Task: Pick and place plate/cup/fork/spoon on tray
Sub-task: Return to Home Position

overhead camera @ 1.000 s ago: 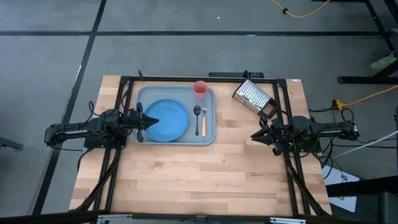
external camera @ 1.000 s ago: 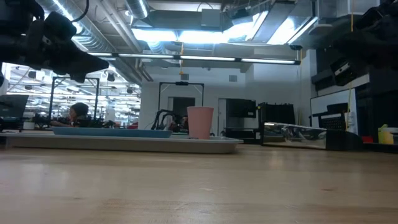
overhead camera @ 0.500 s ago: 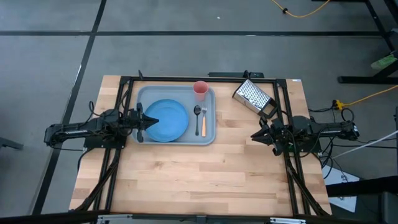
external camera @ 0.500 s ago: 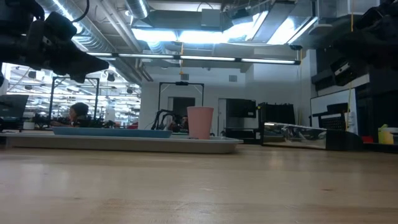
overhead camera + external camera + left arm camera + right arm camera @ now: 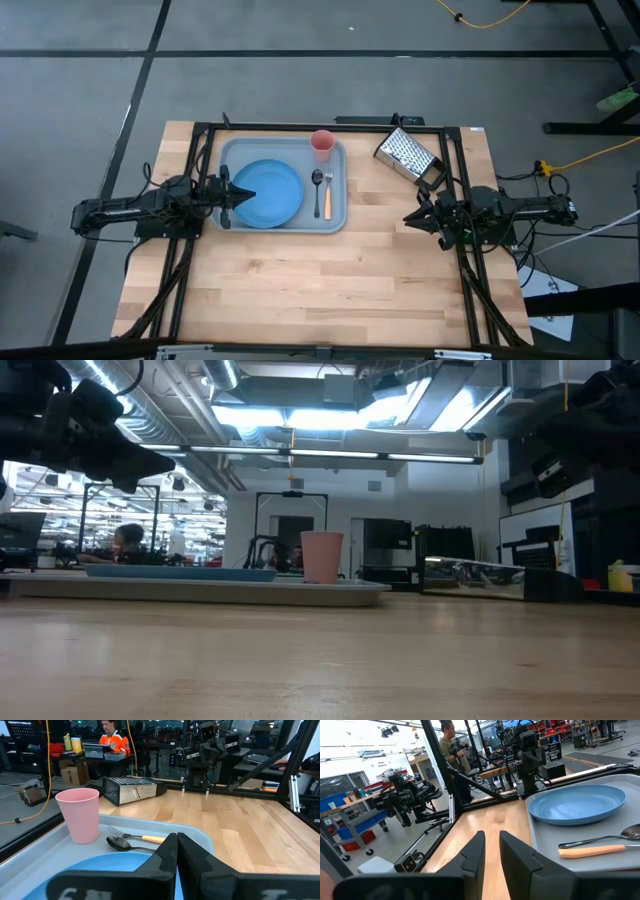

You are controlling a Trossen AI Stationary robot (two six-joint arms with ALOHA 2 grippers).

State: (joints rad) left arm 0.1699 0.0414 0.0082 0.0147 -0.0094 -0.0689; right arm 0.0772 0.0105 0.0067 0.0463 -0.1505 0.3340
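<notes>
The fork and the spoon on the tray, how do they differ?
The fork has an orange-tan handle and silver tines; the spoon is dark all over with an oval bowl. The fork lies nearer the tray's right rim, the spoon nearer the plate. Both lie flat, side by side.

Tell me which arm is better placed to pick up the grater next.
Right. The grater lies on the table's right side, outside the tray, just beyond the right pincer. The left pincer sits across the tray, at the plate.
</notes>
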